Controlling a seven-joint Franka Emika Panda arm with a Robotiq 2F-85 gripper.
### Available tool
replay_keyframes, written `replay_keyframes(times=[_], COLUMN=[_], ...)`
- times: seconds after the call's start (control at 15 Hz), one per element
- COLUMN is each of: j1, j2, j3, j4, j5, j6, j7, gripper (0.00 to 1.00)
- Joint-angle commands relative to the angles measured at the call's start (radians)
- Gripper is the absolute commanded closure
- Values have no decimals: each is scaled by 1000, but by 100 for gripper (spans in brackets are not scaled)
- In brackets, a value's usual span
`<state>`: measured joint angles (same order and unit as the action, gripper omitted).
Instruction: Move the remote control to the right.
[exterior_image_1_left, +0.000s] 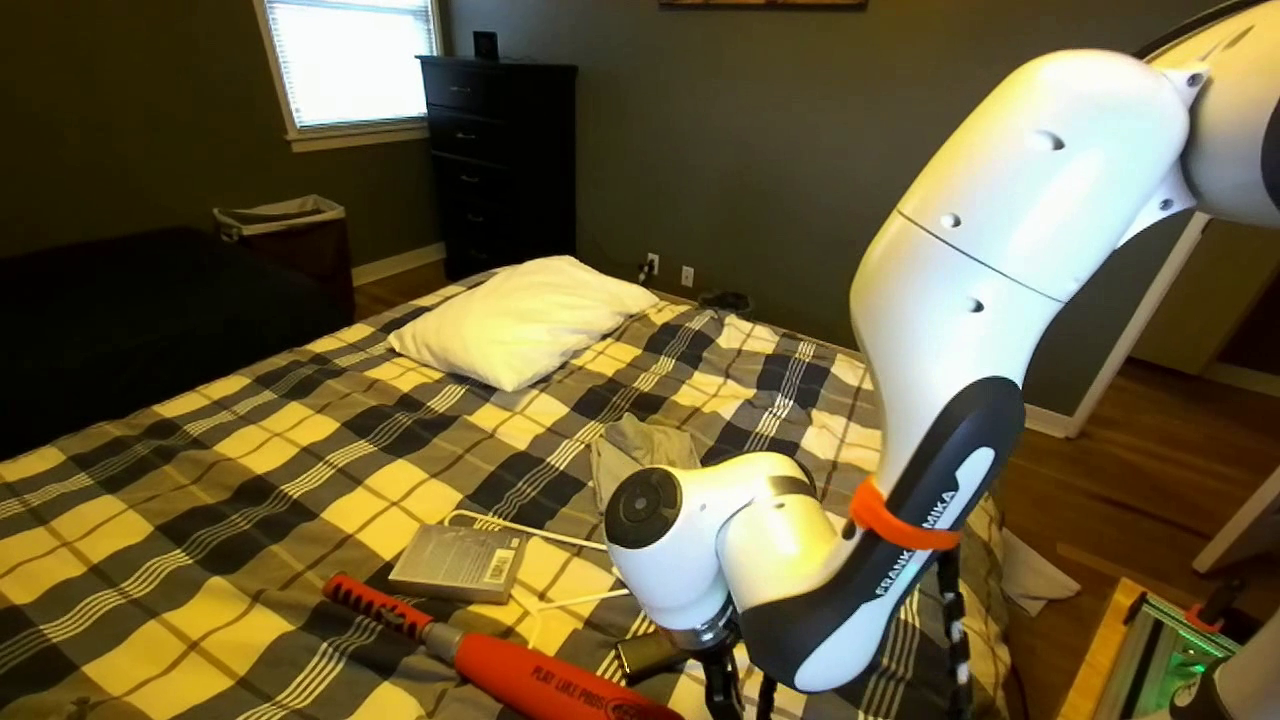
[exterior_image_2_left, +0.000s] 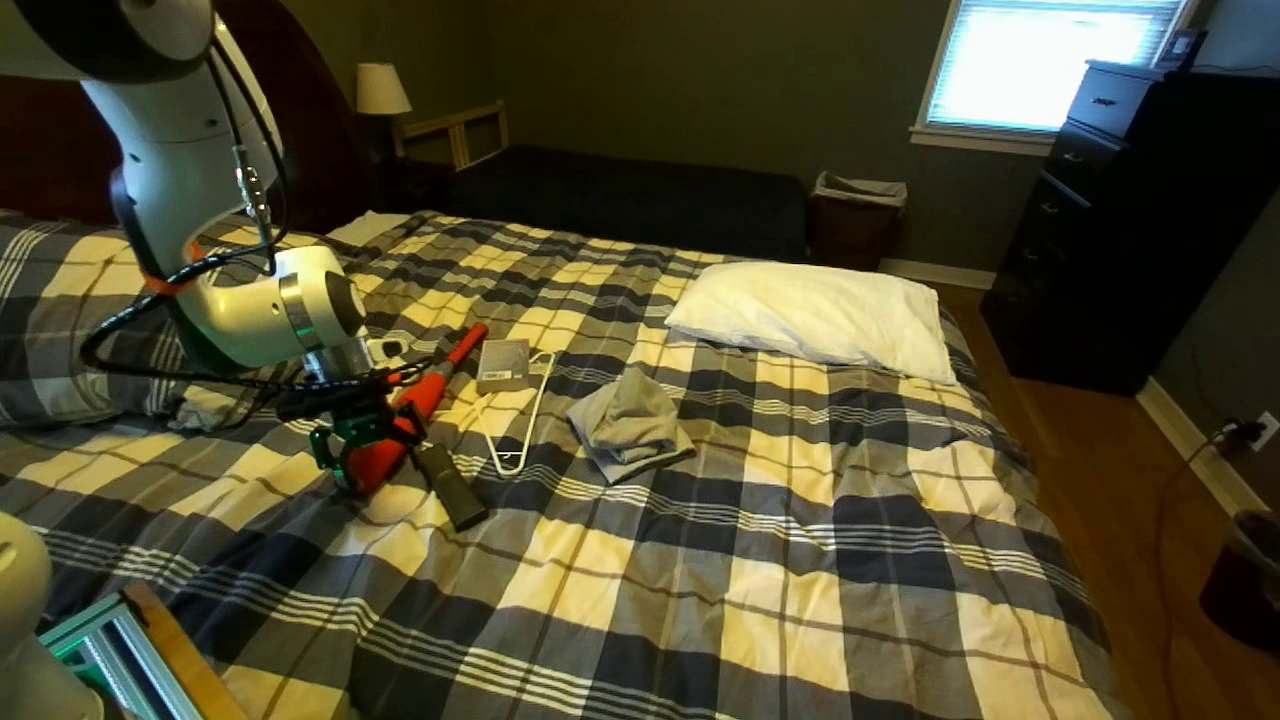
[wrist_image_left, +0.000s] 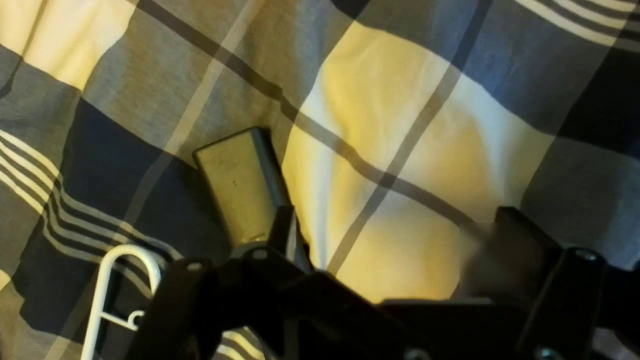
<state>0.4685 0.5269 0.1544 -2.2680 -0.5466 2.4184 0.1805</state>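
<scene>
The remote control, a dark oblong bar, lies on the plaid bedspread and shows in both exterior views (exterior_image_1_left: 650, 655) (exterior_image_2_left: 452, 487). In the wrist view the remote control (wrist_image_left: 237, 187) is left of centre, its near end hidden behind a finger. My gripper is open, with its fingers wide apart and only bedspread between them in the wrist view (wrist_image_left: 397, 220). The left finger there overlaps the remote's edge; I cannot tell whether it touches. In an exterior view the gripper (exterior_image_2_left: 368, 448) is beside the remote's near end, above the red bat.
A red bat (exterior_image_1_left: 540, 675) lies beside the remote. A grey box (exterior_image_1_left: 458, 563), a white hanger (exterior_image_2_left: 530, 420) and a crumpled grey cloth (exterior_image_2_left: 630, 425) lie on the bed (exterior_image_2_left: 800, 560). A white pillow (exterior_image_2_left: 815, 318) is farther back.
</scene>
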Motion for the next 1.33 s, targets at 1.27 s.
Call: replay_keyframes(times=[1.27], j1=[-16], j2=[-102], j3=[-78], j4=[-216], j5=[-342], j6=[162], j7=[281], gripper=[0])
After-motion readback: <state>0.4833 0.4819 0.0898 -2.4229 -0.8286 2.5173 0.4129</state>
